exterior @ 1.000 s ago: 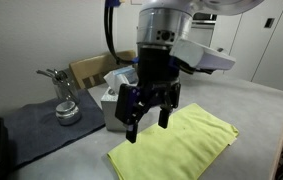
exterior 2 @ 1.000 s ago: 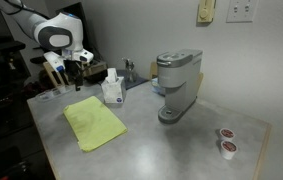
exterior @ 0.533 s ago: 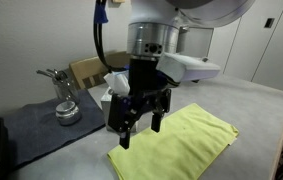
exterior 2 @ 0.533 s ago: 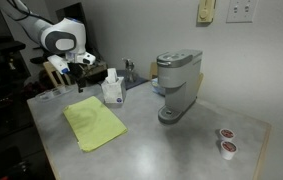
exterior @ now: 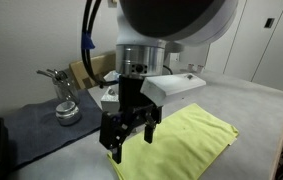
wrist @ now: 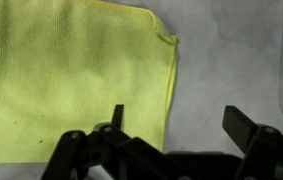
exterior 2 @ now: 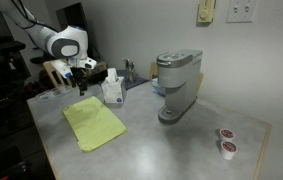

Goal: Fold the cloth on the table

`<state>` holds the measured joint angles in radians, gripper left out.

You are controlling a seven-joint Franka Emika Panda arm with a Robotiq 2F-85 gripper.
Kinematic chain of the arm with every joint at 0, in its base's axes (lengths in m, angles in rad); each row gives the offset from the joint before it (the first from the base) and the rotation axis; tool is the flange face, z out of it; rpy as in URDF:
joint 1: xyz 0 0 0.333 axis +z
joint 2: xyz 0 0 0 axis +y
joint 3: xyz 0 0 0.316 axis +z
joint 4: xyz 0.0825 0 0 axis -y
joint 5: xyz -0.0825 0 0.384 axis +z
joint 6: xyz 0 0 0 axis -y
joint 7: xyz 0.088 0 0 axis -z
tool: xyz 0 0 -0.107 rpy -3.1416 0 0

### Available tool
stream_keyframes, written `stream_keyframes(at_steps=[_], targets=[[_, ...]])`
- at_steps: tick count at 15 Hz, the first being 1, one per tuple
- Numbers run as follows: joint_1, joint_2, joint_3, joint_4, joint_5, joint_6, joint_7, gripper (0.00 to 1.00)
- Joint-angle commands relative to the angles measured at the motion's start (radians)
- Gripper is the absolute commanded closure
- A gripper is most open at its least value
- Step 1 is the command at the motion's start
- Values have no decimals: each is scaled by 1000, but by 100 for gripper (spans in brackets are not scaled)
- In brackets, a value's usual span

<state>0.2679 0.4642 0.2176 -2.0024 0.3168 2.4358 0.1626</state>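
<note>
Item: cloth (exterior: 186, 140) — flat, unfolded on table (exterior: 256, 105); my gripper (exterior: 131, 146) hovers wide, empty — I judge folding entirely ahead.

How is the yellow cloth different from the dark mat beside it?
The cloth is bright yellow-green, while the mat is dark grey-blue. The cloth has nothing standing on it, but the mat carries a shiny metal object. Both are spread flat on the table.
</note>
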Motion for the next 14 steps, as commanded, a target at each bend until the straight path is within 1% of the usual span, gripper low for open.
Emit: stream_keyframes(at_steps=[1,8,14], targets=[[26,55,-14,53,-53,-12,65,0],[68,111,-34,102,-72,0,199,0],[119,150,-85,139,-105,16,344,0]])
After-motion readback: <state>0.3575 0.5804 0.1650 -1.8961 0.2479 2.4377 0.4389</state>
